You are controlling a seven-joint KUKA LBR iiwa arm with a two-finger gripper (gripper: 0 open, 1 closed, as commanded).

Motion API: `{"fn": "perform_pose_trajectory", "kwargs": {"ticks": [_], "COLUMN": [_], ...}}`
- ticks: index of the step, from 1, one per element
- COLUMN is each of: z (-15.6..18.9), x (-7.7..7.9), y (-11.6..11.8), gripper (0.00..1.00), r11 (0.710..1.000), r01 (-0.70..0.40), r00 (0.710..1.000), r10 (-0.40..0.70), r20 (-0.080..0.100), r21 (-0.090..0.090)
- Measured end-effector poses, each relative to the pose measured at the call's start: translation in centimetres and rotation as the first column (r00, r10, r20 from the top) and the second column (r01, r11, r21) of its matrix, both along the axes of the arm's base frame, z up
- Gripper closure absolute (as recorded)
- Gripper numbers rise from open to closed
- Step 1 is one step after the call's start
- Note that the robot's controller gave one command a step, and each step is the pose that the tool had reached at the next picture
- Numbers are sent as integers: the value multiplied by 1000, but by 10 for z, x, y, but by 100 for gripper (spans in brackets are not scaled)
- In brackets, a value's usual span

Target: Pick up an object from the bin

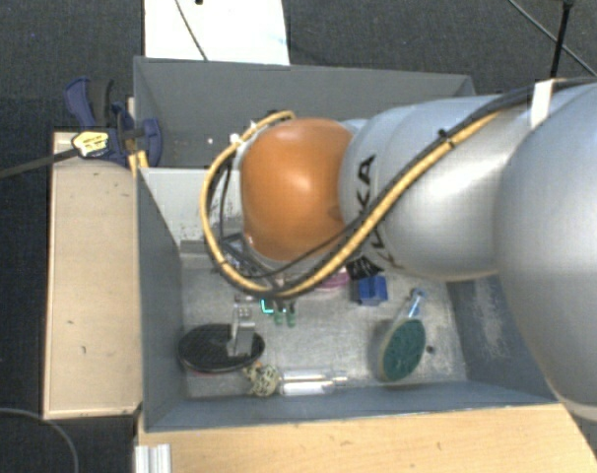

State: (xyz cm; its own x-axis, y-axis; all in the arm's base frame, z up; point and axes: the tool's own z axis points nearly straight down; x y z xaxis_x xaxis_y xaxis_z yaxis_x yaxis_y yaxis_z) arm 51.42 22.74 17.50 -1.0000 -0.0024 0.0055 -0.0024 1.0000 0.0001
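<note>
I am hovering my claw (245, 335), its opening width not discernible, over the right edge of the black round flat disc (208, 349), which is lying in the camera view's lower-left corner of the grey metal bin (308, 97), near a speckled beige lump (264, 380).
</note>
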Motion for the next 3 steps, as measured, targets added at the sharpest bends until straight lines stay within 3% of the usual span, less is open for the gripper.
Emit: {"fn": "perform_pose_trajectory", "kwargs": {"ticks": [1, 2, 3], "z": [-108, -74, -75], "x": [-35, -37, -25], "y": [20, 17, 2], "gripper": [0, 0, 0], "r11": [1000, 989, 923], "r01": [1, 149, 385], "r00": [1000, 989, 923], "r10": [-1, -149, -385], "r20": [4, 10, 10], "r21": [1, 3, 4]}}
